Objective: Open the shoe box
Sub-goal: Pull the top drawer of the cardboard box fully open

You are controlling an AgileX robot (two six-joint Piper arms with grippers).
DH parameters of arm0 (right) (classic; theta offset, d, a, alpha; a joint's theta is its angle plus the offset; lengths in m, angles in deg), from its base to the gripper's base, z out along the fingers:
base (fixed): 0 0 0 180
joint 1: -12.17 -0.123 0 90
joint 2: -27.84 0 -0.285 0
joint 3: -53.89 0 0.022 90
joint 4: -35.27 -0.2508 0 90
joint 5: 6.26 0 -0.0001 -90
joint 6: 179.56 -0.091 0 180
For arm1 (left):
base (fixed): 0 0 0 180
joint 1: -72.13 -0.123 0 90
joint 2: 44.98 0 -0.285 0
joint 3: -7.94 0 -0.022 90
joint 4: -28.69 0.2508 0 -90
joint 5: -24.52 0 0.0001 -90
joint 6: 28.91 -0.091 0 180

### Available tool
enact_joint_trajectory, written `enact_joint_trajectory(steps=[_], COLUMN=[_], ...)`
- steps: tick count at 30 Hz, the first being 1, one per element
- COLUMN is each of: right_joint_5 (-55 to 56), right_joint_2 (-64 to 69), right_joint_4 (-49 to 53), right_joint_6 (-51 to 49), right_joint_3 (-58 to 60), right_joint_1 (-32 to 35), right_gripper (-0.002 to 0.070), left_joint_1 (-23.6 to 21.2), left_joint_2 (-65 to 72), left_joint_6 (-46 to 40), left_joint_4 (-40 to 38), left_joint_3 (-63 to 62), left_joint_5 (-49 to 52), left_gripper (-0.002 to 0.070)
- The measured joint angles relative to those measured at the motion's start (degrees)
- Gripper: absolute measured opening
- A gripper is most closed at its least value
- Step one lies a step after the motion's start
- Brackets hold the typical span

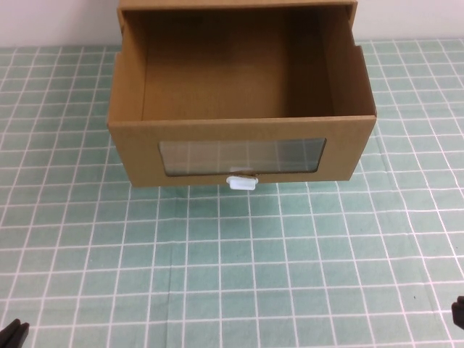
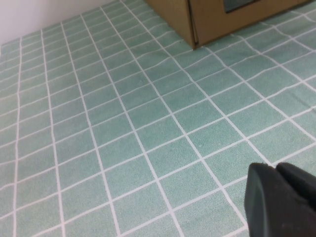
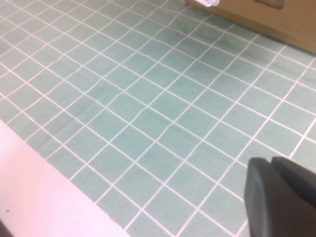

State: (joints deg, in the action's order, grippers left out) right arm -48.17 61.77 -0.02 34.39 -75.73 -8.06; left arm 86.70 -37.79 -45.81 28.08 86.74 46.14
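I am looking down at a green gridded surface (image 1: 232, 275), and the cardboard shoe box (image 1: 348, 145) is sitting at its far middle, well apart from both arms. It is built as a sleeve (image 1: 348, 9) with a drawer (image 1: 127, 87) that is standing slid out towards me, so I am judging the opening as good as done. The drawer is showing bare brown walls and floor, with nothing lying in it. I am reckoning the thing light and fairly stiff, though thin card will be denting under a hard pinch, and an empty box may be skating across the mat rather than resisting a tug. The clear window (image 1: 243, 156) in the drawer front is looking flimsy, so I am keeping off it. The small white pull tab (image 1: 242, 182) just under the window is the place to take hold. The left hand (image 1: 13, 333) is resting at the near left corner, fingers together on nothing. The right hand (image 1: 458, 312) is sitting at the near right edge, likewise closed and empty.
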Motion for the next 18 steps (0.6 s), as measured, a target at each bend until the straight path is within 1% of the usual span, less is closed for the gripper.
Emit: enact_joint_trajectory(steps=[12, 15, 18], right_joint_5=[0.00, 0.00, 3.14], right_joint_2=[-1.78, -6.28, -10.99], right_joint_4=[-0.05, 2.72, 7.63], right_joint_6=[0.00, -0.32, -5.44], right_joint_3=[0.00, 0.00, 1.25], right_joint_1=[0.50, 1.40, 3.78], right_gripper=[-0.0013, -0.0013, -0.0013], left_joint_1=[0.00, 0.00, 0.00], left_joint_2=[0.00, -0.02, -0.12], left_joint_6=[0.00, 0.00, 0.00], left_joint_4=[0.00, 0.00, 0.00], left_joint_3=[0.00, 0.00, 0.00], left_joint_5=[0.00, 0.00, 0.00], left_gripper=[-0.0005, -0.0005, -0.0005])
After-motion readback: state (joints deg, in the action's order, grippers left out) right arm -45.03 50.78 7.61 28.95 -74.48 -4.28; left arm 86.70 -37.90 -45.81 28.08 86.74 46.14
